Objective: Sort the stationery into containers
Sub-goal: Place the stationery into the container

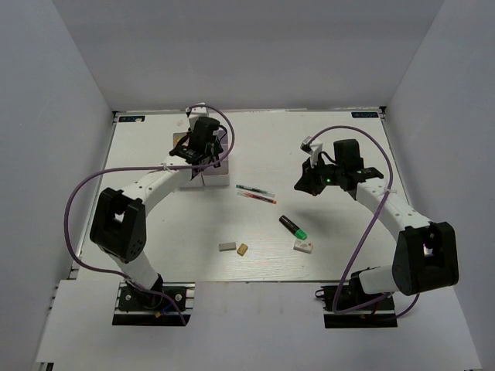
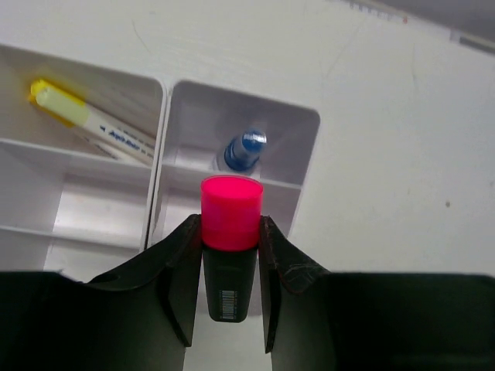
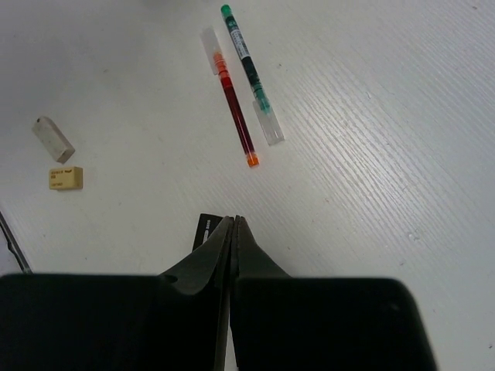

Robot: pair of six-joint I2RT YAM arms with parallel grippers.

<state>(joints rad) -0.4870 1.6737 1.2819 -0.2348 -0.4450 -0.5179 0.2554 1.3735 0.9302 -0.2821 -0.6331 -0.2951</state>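
Left claw (image 2: pixel 230 232) pinching a pink-capped highlighter (image 2: pixel 230 212), cap toward frame top, over the organiser (image 2: pixel 166 100); in the top view this sits upper left of centre. Compartment just past the cap holds a blue-capped glue bottle (image 2: pixel 244 149); the one to its left, a yellow-tipped marker (image 2: pixel 85 120). Right claw (image 3: pixel 233 224) pressed together, holding nothing, above the table (image 3: pixel 371 154). At frame top lie a red pen (image 3: pixel 234 108) and green pen (image 3: pixel 247 62), side by side; at left, a grey eraser (image 3: pixel 53 139) and tan eraser (image 3: pixel 64 178).

No legible txt; blue print on white marker (image 2: pixel 116 137) too blurry.
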